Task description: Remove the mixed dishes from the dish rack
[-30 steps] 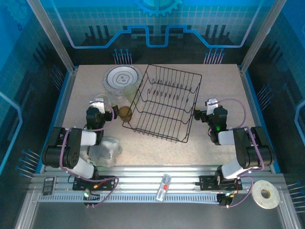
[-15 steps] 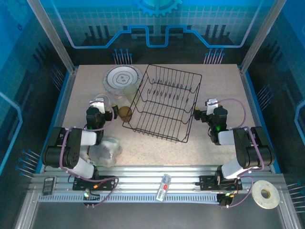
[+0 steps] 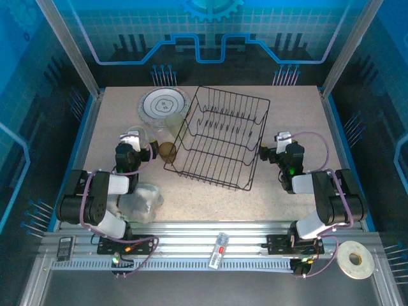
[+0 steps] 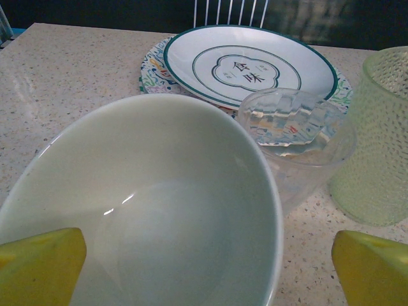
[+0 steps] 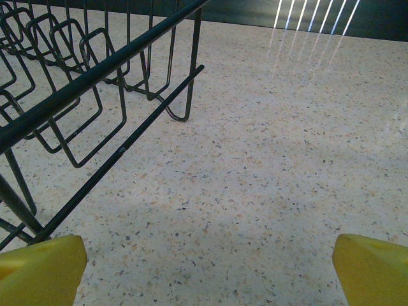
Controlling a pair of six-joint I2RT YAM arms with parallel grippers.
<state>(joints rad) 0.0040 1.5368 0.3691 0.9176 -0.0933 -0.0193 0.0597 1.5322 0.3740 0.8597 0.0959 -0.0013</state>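
Nothing moved; dish rack (image 3: 220,137) lies lengthwise near-to-far, skewed.

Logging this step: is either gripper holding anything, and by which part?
Nothing is held: left gripper open by the white bowl; right gripper open beside the dish rack.

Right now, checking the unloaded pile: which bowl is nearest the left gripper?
The opaque white bowl, directly before the left gripper; the clear ribbed bowl sits beyond it.

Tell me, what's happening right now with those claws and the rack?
Left gripper open, white bowl just ahead of it. Right gripper open, beside the dish rack. Rack empty; plates and cup sit left of it.
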